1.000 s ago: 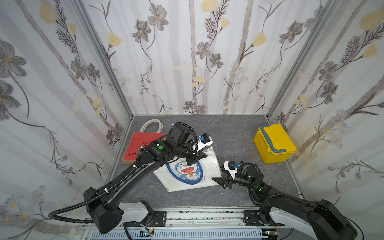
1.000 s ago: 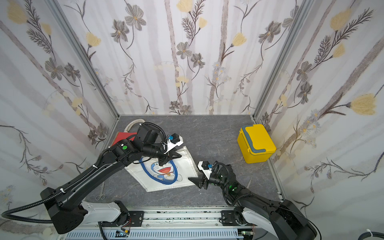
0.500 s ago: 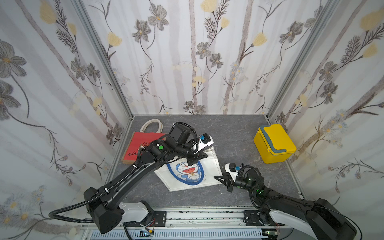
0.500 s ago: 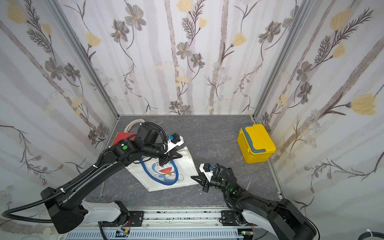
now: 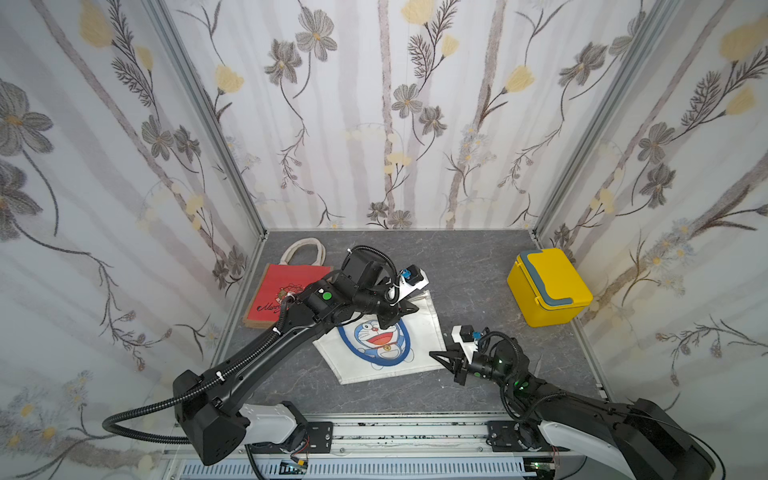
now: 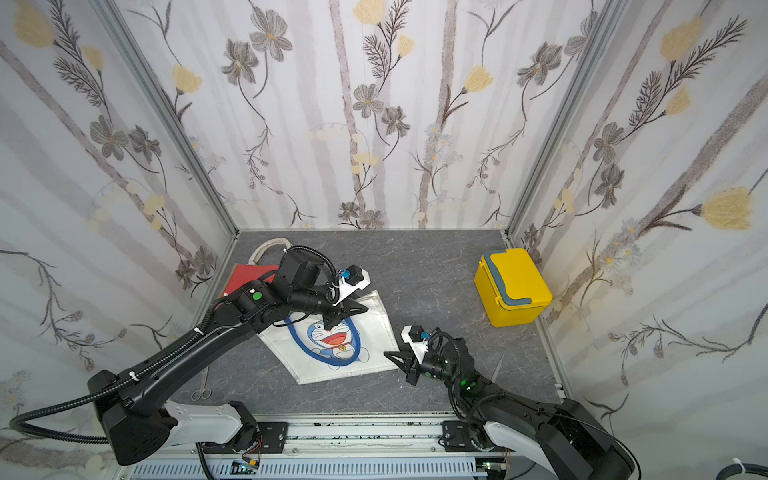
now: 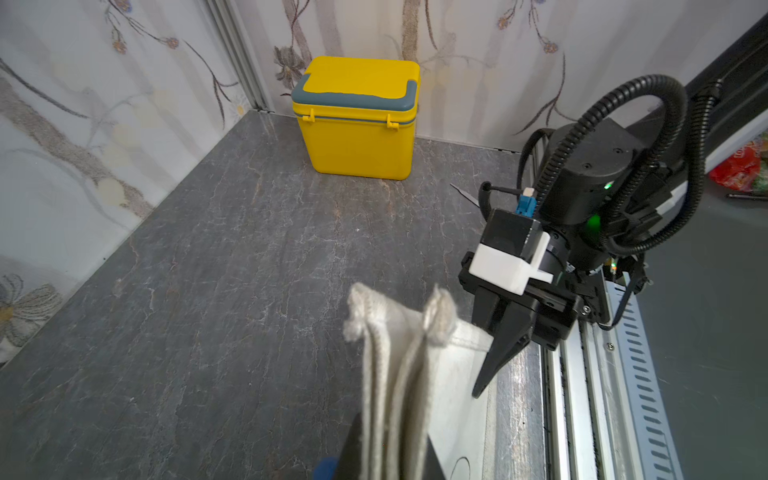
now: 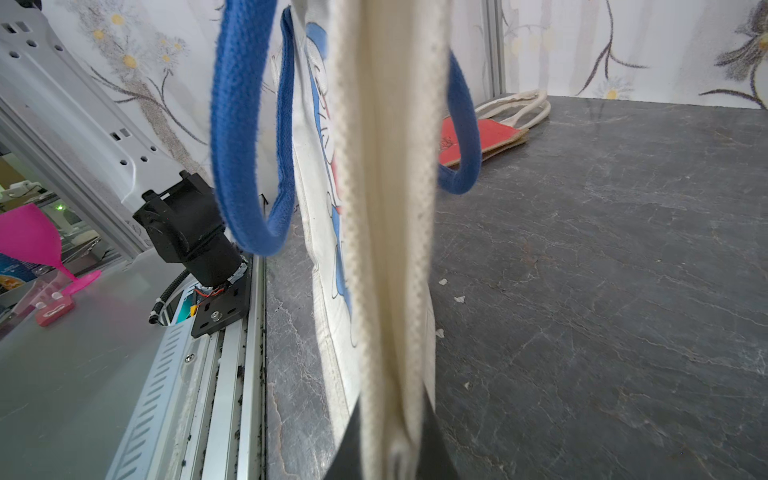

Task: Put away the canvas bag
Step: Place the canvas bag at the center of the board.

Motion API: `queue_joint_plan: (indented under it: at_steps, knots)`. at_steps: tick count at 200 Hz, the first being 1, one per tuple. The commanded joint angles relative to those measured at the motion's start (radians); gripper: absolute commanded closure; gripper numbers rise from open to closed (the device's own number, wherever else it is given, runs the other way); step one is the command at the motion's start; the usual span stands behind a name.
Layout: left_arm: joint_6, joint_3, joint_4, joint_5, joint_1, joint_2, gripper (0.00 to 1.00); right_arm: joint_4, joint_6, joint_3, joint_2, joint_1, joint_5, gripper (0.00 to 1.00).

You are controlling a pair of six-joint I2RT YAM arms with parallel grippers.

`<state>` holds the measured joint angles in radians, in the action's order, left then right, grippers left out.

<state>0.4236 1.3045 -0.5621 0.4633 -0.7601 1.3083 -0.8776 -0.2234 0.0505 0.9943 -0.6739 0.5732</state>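
The canvas bag (image 5: 386,345) is hanging over the table (image 5: 469,270), towards the front. We are clamping its near corner in the right gripper (image 5: 444,365); cloth is sitting in the left gripper (image 5: 399,316), though we cannot tell whether it is biting. Holding it up now, we are risking that edge slipping free.

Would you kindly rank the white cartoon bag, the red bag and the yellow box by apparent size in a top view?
Largest: white cartoon bag.
Then red bag and yellow box: they look alike; the left arm hides part of the red bag, so unranked.
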Motion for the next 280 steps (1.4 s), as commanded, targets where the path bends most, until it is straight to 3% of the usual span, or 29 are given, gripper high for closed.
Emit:
queue_joint_plan:
  at_steps: [1, 11, 14, 64, 97, 141, 183, 212, 242, 280]
  knots:
    - [-0.038, -0.004, 0.153, -0.091, 0.002, -0.01, 0.33, 0.003, -0.053, 0.009, -0.002, 0.0, -0.031, 1.0]
    - [-0.068, -0.001, 0.189, -0.125, 0.001, -0.01, 0.04, 0.02, -0.074, 0.015, 0.004, 0.002, -0.045, 1.0]
    - [-0.082, -0.003, 0.206, -0.141, 0.001, -0.012, 0.01, 0.024, -0.083, 0.015, 0.006, 0.003, -0.05, 1.0]
    - [-0.425, -0.058, 0.535, -0.557, 0.01, -0.097, 0.0, 0.088, -0.224, 0.042, 0.024, 0.036, -0.21, 1.0]
    - [-0.751, -0.098, 0.508, -0.554, 0.099, -0.126, 0.0, 0.36, -0.218, 0.164, 0.048, 0.074, -0.31, 1.0]
    - [-0.786, -0.349, 0.591, -0.539, 0.127, -0.152, 0.07, 0.535, -0.163, 0.23, 0.067, 0.076, -0.461, 1.0]
    - [-0.893, -0.498, 0.653, -0.496, 0.25, -0.036, 0.09, 0.527, -0.113, 0.242, 0.104, 0.086, -0.467, 1.0]
    - [-0.908, -0.521, 0.701, -0.403, 0.289, 0.073, 0.21, 0.525, -0.085, 0.248, 0.136, 0.098, -0.451, 1.0]
    - [-0.955, -0.532, 0.725, -0.363, 0.289, 0.178, 0.44, 0.527, -0.076, 0.252, 0.157, 0.107, -0.446, 1.0]
    - [-1.057, -0.638, 0.808, -0.367, 0.282, 0.236, 0.48, 0.501, -0.09, 0.24, 0.158, 0.11, -0.444, 1.0]
